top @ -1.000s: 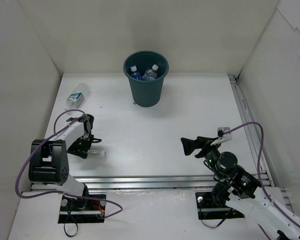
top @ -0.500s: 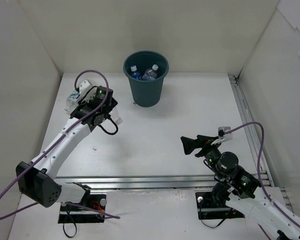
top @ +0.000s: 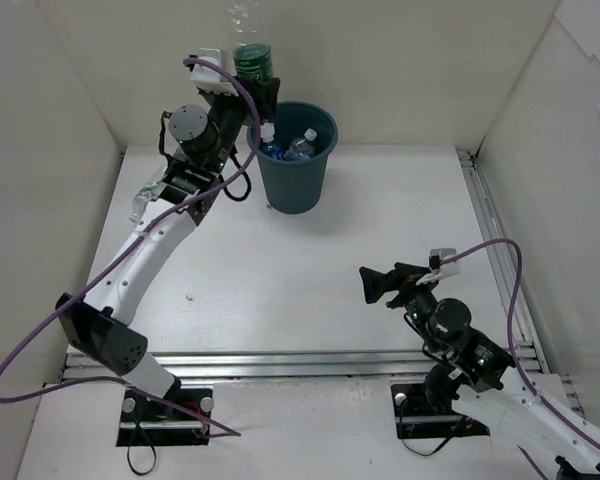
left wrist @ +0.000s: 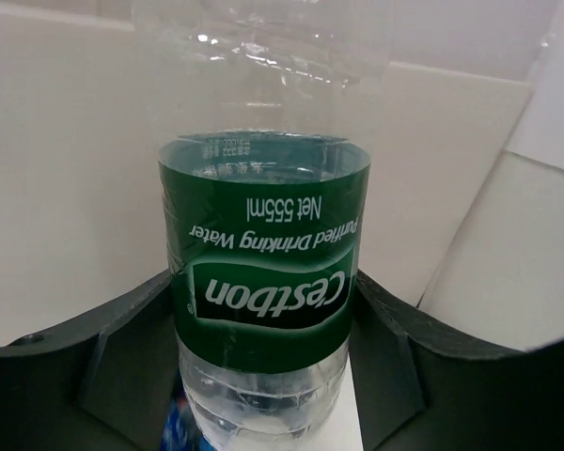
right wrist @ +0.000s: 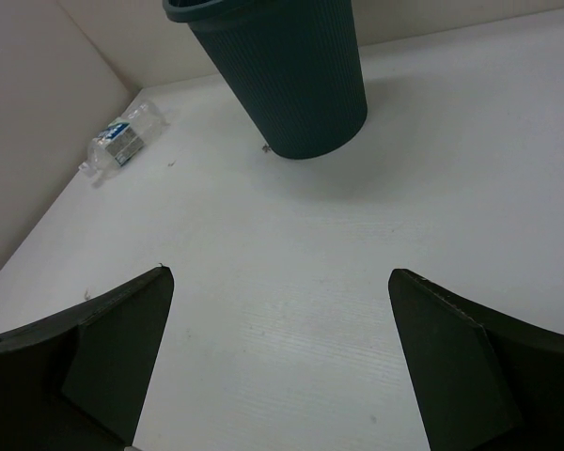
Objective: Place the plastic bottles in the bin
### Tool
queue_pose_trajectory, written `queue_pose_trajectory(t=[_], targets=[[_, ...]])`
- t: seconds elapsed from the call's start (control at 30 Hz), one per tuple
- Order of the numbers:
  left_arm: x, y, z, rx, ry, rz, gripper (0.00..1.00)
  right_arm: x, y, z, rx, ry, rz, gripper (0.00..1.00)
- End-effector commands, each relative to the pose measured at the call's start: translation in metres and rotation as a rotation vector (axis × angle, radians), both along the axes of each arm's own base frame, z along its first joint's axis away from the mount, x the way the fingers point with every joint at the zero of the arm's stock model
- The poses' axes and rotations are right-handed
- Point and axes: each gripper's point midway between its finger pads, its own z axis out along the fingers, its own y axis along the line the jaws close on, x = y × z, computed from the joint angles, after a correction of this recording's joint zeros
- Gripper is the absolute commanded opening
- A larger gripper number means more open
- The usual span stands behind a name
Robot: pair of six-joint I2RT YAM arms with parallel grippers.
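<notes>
My left gripper is shut on a clear plastic bottle with a green label and holds it high, just left of the bin's rim. In the left wrist view the bottle fills the gap between the black fingers. The dark teal bin stands at the back centre with two bottles showing inside it. Another bottle with a blue label lies on the table at the far left, partly behind my left arm; it also shows in the right wrist view. My right gripper is open and empty, well above the table.
White walls close the table on three sides. A metal rail runs along the right edge and another along the front. A small white speck lies on the table at the left. The bin is far ahead of the right gripper.
My left arm has swung from the near left of the table up and back to the bin, carrying the green-label bottle. The right arm has hardly moved.
</notes>
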Motion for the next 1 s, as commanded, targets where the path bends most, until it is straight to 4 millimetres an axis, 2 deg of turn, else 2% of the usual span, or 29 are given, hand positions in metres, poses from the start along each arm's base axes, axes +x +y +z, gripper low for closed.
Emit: queue_pose_trajectory(t=[0.0,0.07,0.1,0.13,0.17,0.2,0.23,0.27,0.3,0.33,0.37,0.4,0.43,0.47,0.5,0.57,0.6,0.63,0.7,0.73,0.77,0.8,0.83,0.87,0.9,0.93,0.97], targets=[[0.005,-0.028,0.048,0.081,-0.285,-0.088,0.52,0.006,-0.008,0.03,0.05,-0.096,-0.057,0.96],[0.01,-0.033,0.061,0.07,-0.347,-0.095,0.51,0.008,-0.013,0.03,0.045,-0.097,-0.084,0.97],[0.03,-0.039,0.044,0.083,-0.324,-0.09,0.51,0.008,-0.014,0.03,0.042,-0.099,-0.086,0.97],[0.03,-0.043,0.052,0.076,-0.361,-0.105,0.52,0.008,-0.016,0.031,0.044,-0.102,-0.097,0.97],[0.036,-0.049,0.048,0.08,-0.368,-0.117,0.52,0.009,-0.016,0.03,0.039,-0.103,-0.097,0.97],[0.056,-0.054,0.029,0.098,-0.352,-0.119,0.53,0.009,-0.015,0.032,0.045,-0.11,-0.096,0.96],[0.057,-0.055,0.038,0.09,-0.387,-0.117,0.53,0.009,-0.015,0.032,0.047,-0.109,-0.097,0.97],[0.066,-0.059,0.031,0.097,-0.383,-0.113,0.53,0.01,-0.013,0.035,0.064,-0.122,-0.095,0.97],[0.087,-0.062,0.012,0.114,-0.362,-0.099,0.53,0.01,-0.01,0.035,0.07,-0.126,-0.081,0.97],[0.093,-0.057,0.019,0.116,-0.391,-0.078,0.53,0.011,-0.006,0.033,0.063,-0.125,-0.067,0.96],[0.101,-0.06,0.011,0.117,-0.383,-0.076,0.53,0.011,-0.004,0.036,0.058,-0.128,-0.06,0.96],[0.123,-0.055,-0.011,0.13,-0.353,-0.07,0.54,0.012,-0.004,0.033,0.045,-0.116,-0.064,0.96],[0.128,-0.054,-0.009,0.112,-0.35,-0.087,0.55,0.014,-0.004,0.03,0.031,-0.102,-0.071,0.96],[0.14,-0.055,-0.024,0.111,-0.325,-0.099,0.57,0.015,-0.005,0.027,0.025,-0.095,-0.078,0.96],[0.144,-0.05,-0.026,0.11,-0.326,-0.113,0.64,0.017,-0.008,0.024,0.021,-0.092,-0.102,0.96],[0.148,-0.049,-0.034,0.109,-0.315,-0.128,0.71,0.018,-0.008,0.022,0.017,-0.094,-0.106,0.96],[0.148,-0.049,-0.034,0.112,-0.317,-0.128,0.78,0.019,-0.009,0.02,0.014,-0.092,-0.116,0.96],[0.148,-0.05,-0.038,0.127,-0.314,-0.132,0.79,0.02,-0.008,0.019,0.009,-0.09,-0.115,0.96],[0.138,-0.054,-0.033,0.168,-0.341,-0.164,0.85,0.02,-0.006,0.018,0.011,-0.09,-0.109,0.96],[0.137,-0.056,-0.04,0.184,-0.329,-0.176,0.89,0.021,-0.005,0.017,0.007,-0.087,-0.105,0.96],[0.128,-0.054,-0.031,0.198,-0.345,-0.18,0.93,0.021,-0.003,0.018,0.011,-0.09,-0.096,0.96],[0.123,-0.054,-0.03,0.212,-0.347,-0.192,0.94,0.021,-0.003,0.018,0.011,-0.088,-0.098,0.96],[0.123,-0.054,-0.042,0.231,-0.31,-0.196,0.94,0.022,-0.002,0.016,0.009,-0.085,-0.096,0.96],[0.114,-0.051,-0.03,0.245,-0.326,-0.192,0.94,0.022,-0.002,0.016,0.011,-0.085,-0.096,0.96],[0.113,-0.048,-0.038,0.262,-0.292,-0.188,0.94,0.022,-0.001,0.014,0.01,-0.082,-0.093,0.97],[0.102,-0.041,-0.024,0.26,-0.298,-0.168,0.94,0.022,0.0,0.013,0.013,-0.081,-0.093,0.97],[0.103,-0.032,-0.023,0.258,-0.275,-0.122,0.94,0.022,0.001,0.012,0.012,-0.079,-0.085,0.97]])
